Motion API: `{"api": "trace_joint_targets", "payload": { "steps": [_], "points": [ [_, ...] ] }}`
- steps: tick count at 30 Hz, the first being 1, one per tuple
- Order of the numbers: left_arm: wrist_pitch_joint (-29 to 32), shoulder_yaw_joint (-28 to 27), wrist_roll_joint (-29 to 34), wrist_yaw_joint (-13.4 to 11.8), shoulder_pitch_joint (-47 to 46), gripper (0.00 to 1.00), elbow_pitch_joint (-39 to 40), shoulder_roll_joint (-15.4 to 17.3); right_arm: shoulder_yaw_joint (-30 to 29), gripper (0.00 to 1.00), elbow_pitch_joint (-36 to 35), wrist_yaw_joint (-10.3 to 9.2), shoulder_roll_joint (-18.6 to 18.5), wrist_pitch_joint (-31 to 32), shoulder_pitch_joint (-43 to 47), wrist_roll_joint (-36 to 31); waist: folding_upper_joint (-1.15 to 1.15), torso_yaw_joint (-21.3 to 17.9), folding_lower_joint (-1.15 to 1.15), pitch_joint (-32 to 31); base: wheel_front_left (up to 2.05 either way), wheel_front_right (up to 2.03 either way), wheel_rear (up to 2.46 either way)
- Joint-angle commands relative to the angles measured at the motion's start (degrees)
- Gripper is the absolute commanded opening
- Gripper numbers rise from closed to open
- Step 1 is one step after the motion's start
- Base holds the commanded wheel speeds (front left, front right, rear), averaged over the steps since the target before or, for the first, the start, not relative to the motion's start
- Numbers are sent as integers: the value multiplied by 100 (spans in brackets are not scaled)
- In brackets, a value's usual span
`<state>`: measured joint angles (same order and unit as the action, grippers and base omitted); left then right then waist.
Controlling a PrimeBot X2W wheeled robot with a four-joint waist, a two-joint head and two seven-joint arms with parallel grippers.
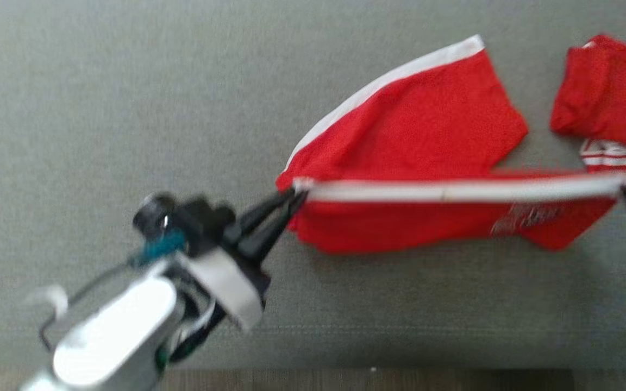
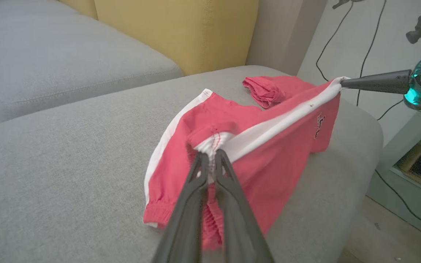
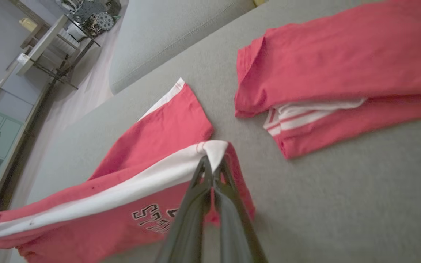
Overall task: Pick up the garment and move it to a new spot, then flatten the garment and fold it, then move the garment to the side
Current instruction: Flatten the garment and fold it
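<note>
- Head view: a red garment (image 1: pixel 427 125) with white trim is seen on the grey cushion (image 1: pixel 101 136), its white band (image 1: pixel 454 191) drawn taut and raised between the two grippers.
- The band's left end is pinched by the left gripper (image 1: pixel 291 198) — its dark fingers are closed tight on the cloth.
- The band's right end is pinched by the right gripper (image 1: pixel 625 190) at the picture's right edge, its fingers likewise closed on the fabric.
- Left wrist view: the gathered corner is shown clamped between the narrow fingertips (image 2: pixel 200 164), while the rest of the garment is draped down onto the cushion.
- Right wrist view: black lettering (image 3: pixel 152 217) is seen on the hanging front panel below the band.
- A second red garment (image 1: pixel 612 92), folded, is laid near on the same cushion — apart from the held one.
- A yellow backrest (image 2: pixel 181 33) is seen behind the cushion.
</note>
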<state>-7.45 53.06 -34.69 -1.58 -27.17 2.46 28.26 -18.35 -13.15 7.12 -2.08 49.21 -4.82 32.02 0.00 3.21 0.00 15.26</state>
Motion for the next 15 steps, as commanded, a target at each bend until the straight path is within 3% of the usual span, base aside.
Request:
{"api": "trace_joint_targets", "payload": {
  "steps": [1, 9, 15],
  "points": [
    [54, -326, -151, 81, -415, 0, -39, 0, -7, 0, -56, 36, -80, 146, -633, -180, 0, 165, 0, 415, 0, 0, 0],
    [448, -635, -481, 113, -1314, 0, -966, -430, -12, 0, 997, 36, -204, 868, -2753, -913, 0, 424, 0, 1001, 0, 0, 0],
    [641, -702, -744, 193, -1568, 0, -1306, -669, 200, 0, 1655, 36, -408, 990, -3623, -1286, 0, 604, 0, 1197, 0, 0, 0]
  ]
}}
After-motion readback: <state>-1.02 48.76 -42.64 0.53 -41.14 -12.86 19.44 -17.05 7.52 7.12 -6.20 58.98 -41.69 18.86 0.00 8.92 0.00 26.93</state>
